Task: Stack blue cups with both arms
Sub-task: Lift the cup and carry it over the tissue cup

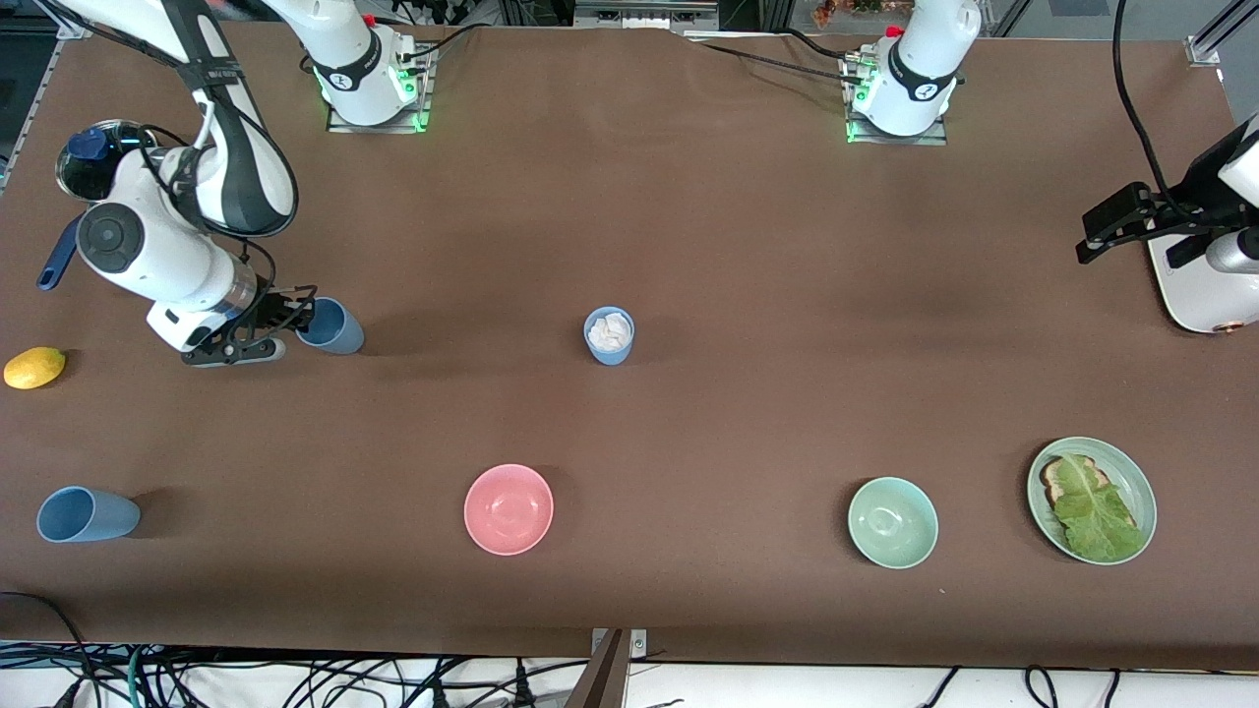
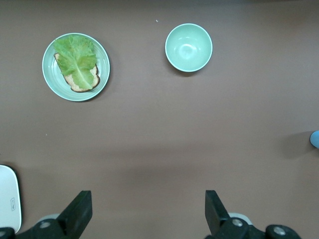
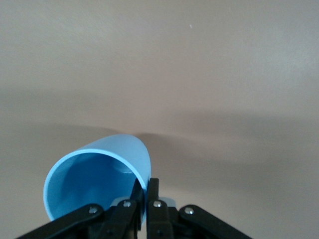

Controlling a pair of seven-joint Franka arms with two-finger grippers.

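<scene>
One blue cup is tipped with its mouth toward my right gripper, which is shut on its rim, one finger inside and one outside. A second blue cup lies on its side near the front edge at the right arm's end. The third blue cup stands upright mid-table with something white crumpled in it; its edge shows in the left wrist view. My left gripper hangs open and high over bare table at the left arm's end.
Pink bowl, pale green bowl and a green plate with toast and lettuce lie near the front edge. A lemon and a glass-lidded blue saucepan sit by the right arm. A white device stands under the left arm.
</scene>
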